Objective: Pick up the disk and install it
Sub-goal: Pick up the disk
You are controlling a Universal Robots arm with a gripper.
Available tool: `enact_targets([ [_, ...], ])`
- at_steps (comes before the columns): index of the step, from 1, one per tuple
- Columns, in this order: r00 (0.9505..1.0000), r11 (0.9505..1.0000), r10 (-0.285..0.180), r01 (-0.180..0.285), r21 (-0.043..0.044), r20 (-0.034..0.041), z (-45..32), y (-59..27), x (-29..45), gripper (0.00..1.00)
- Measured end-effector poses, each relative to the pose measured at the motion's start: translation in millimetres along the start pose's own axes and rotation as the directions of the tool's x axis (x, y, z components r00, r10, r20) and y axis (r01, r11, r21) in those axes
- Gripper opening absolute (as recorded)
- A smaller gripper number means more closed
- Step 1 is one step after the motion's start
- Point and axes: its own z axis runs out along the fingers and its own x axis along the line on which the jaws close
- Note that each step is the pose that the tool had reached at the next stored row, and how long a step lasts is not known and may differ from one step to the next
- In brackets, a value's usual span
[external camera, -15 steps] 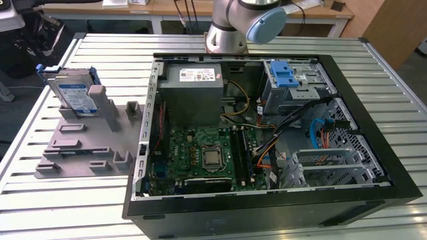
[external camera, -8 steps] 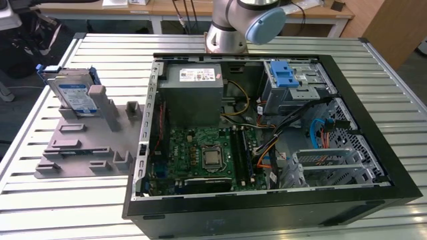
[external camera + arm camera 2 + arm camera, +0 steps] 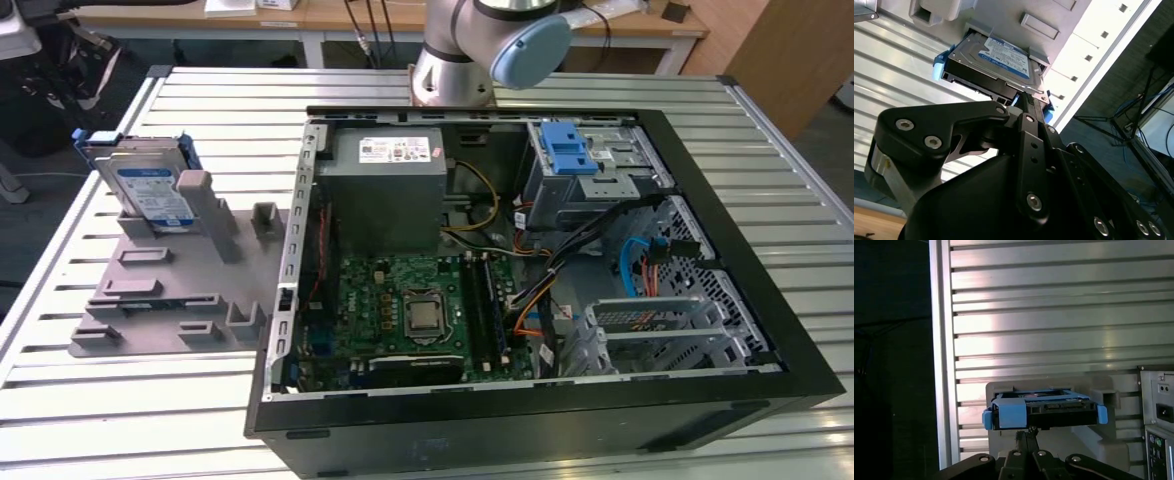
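- Closest to the wrist cameras, the black metal gripper (image 3: 1026, 434) was seen in both wrist views (image 3: 1024, 98) with its two fingers drawn together and nothing clamped between them.
- Its tips were held just beside the near edge of the disk (image 3: 1056, 409), a flat rectangular silver hard drive with a white-and-blue label (image 3: 1004, 57) and blue plastic side rails; whether contact was made could not be told.
- The disk (image 3: 147, 185) was stood on edge in a slot of a grey plastic holder (image 3: 160, 290), at the exterior view's left and well apart from the drive cage.
- The holder was laid on a ribbed aluminium table (image 3: 120, 420), just beside the wall of a black open computer case (image 3: 534, 425).
- Inside the case, which was laid on its side, a green motherboard (image 3: 400, 320), a grey metal power supply box (image 3: 387, 195) with a small white sticker, and a grey metal drive cage (image 3: 594, 175) with a blue plastic latch were exposed.
- Behind the case, the grey column of the arm (image 3: 454, 60) with a pale blue cap was mounted on the table.
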Motion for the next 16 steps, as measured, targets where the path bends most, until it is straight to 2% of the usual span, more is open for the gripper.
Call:
enact_targets([
  [4, 0.9993, 0.9993, -0.037, 0.037, 0.0003, -0.0015, 0.1, 0.0, 0.1, 0.11],
  [8, 0.9960, 0.9960, -0.089, 0.089, 0.0006, -0.0037, 0.1, 0.0, 0.0, 0.11],
  [12, 0.9904, 0.9904, -0.138, 0.138, 0.0008, -0.0059, 0.0, 0.0, 0.0, 0.11],
  [16, 0.9827, 0.9827, -0.185, 0.185, 0.0009, -0.0080, 0.0, 0.0, 0.0, 0.11],
])
